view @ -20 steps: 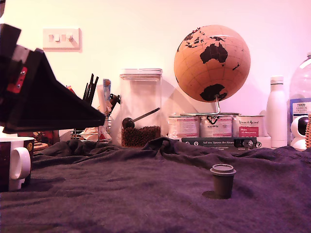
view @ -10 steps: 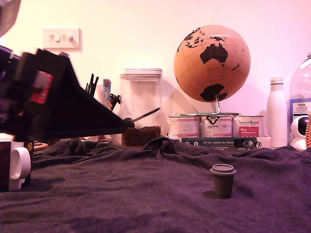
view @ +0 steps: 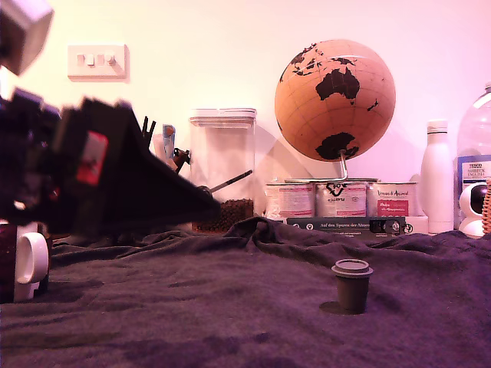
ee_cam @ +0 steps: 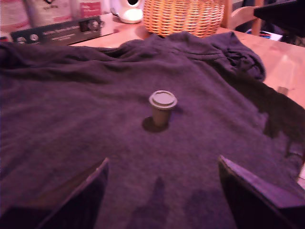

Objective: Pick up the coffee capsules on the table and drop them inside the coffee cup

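The coffee capsule stands upright, flanged rim up, on the dark wrinkled cloth of the table, toward the exterior view's right. The coffee cup, white handle showing, sits at that view's left edge, partly cut off and partly behind the arm. My gripper, blurred, hangs above the cloth at the left, well short of the capsule. In the wrist view the capsule lies ahead of the gripper, centred between its two dark fingers, which are spread wide. The gripper is open and holds nothing.
Along the back wall stand a clear canister of coffee beans, a globe, round tins, a flat box and a white bottle. A wicker basket and bare wooden tabletop lie past the cloth.
My gripper has swung toward the exterior view's right, its tip now nearer the capsule. The capsule and the cup have not moved.
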Controlling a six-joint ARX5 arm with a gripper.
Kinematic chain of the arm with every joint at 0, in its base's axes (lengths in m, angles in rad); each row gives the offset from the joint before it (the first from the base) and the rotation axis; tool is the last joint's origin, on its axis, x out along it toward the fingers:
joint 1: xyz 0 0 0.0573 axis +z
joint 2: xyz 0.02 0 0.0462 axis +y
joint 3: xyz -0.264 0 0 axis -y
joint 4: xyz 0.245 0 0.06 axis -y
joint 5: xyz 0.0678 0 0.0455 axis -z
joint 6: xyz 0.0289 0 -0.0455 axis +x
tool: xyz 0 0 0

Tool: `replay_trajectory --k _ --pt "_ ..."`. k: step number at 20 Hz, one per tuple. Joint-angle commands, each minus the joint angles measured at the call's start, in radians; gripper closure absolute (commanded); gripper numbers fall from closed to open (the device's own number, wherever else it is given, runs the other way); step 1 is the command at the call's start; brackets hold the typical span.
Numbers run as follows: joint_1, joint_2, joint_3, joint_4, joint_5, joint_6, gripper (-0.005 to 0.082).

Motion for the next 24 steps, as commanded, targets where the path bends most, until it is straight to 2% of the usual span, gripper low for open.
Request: replay_trajectory --k 1,10,13,24 --pt "-0.003 0.037 0.012 0.011 0.016 0.008 0.011" --pt "-0.005 0.178 0.146 -0.006 0.076 0.007 0.011" --pt "-0.005 0.225 0.195 -0.015 0.08 -0.004 0.011" --pt "-0.004 0.362 0.399 -0.219 0.083 -0.011 0.011"
